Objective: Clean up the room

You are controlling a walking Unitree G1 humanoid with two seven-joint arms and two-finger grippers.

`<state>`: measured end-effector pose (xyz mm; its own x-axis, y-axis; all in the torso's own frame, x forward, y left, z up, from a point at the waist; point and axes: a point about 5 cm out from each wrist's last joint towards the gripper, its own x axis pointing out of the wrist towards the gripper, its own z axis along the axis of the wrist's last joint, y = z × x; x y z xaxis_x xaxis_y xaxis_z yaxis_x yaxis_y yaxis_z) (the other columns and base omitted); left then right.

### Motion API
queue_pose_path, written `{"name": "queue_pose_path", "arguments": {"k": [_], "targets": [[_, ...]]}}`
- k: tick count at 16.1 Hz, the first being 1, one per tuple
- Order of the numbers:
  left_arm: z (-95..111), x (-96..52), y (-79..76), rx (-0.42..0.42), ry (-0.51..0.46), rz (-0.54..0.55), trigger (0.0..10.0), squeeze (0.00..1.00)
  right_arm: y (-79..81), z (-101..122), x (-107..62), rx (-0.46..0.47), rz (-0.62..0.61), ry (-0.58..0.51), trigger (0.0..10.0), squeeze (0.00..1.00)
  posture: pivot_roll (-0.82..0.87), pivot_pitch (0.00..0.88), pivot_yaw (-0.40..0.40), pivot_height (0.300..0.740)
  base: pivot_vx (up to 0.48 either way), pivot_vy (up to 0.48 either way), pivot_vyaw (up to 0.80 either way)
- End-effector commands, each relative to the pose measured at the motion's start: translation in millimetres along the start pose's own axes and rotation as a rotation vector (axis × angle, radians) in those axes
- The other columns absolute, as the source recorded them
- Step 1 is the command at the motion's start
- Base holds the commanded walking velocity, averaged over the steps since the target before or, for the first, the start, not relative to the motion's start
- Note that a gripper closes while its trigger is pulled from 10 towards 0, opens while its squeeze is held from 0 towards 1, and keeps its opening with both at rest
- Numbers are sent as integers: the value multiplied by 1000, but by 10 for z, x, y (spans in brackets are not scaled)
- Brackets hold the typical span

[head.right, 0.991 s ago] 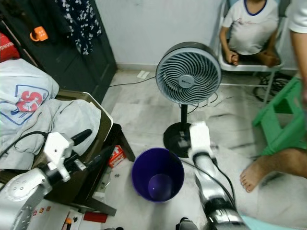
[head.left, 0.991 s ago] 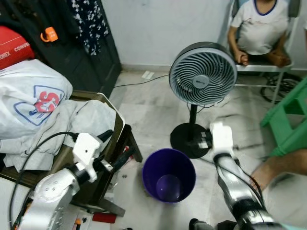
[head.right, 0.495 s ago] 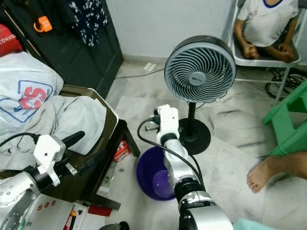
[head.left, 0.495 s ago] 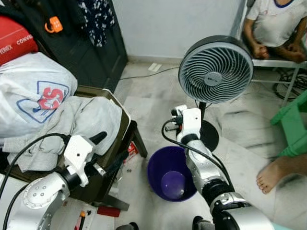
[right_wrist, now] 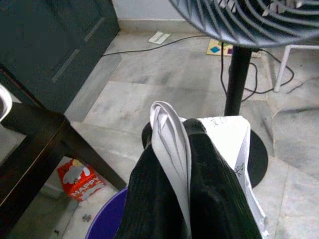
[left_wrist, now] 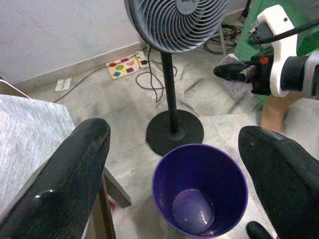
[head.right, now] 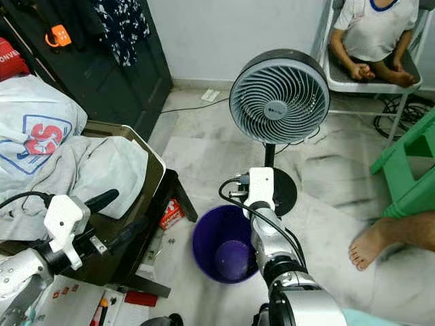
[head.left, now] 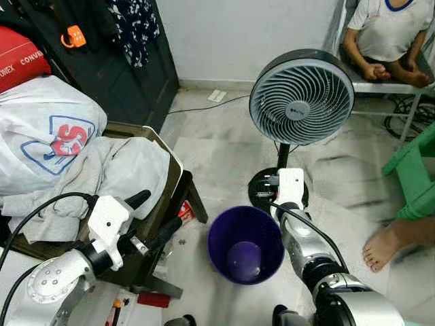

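Observation:
A purple bin (head.left: 245,244) stands upright on the floor in front of me, with nothing in it. My right gripper (right_wrist: 169,134) is shut on a folded white paper (right_wrist: 224,139). It hangs over the bin's far rim, close to the fan's base, and the left wrist view catches it (left_wrist: 233,72) side-on with the paper below its fingers. My left gripper (head.left: 155,217) is open, held low beside the chair, left of the bin; its two black fingers (left_wrist: 65,184) frame the bin (left_wrist: 199,189).
A standing fan (head.left: 301,98) rises right behind the bin. A dark chair (head.left: 173,183) piled with grey clothes and a white bag is on my left. A red carton (right_wrist: 79,179) lies under it. A seated person (head.left: 384,41), a bare foot (head.left: 387,244) and a green stool (head.left: 414,176) are on the right.
My right gripper, raised left of the fan pole half a second ago, has dropped lower and to the right, by the fan base. The left arm has held still.

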<state>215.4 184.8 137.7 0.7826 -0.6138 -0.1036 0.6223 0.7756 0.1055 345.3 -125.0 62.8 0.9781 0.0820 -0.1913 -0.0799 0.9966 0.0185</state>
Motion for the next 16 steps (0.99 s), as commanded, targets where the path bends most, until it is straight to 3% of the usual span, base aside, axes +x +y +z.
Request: {"name": "queue_pose_path", "arguments": {"k": [1,6,10,16], "targets": [[23,-101,50,11,22,25,10000,0,88,-90,-26,17,17,37,10000,0,241,244,167,740,0,0,0],[77,-244,-15,20,60,-10,10000,0,216,-144,-38,28,34,71,10000,0,277,284,197,740,0,0,0],[93,-230,-38,17,73,-46,10000,0,166,-269,-78,25,7,142,10000,0,270,294,214,740,0,0,0],[99,-211,-51,11,75,-53,10000,0,45,-334,-117,19,-36,154,10000,0,273,295,217,740,0,0,0]]}}
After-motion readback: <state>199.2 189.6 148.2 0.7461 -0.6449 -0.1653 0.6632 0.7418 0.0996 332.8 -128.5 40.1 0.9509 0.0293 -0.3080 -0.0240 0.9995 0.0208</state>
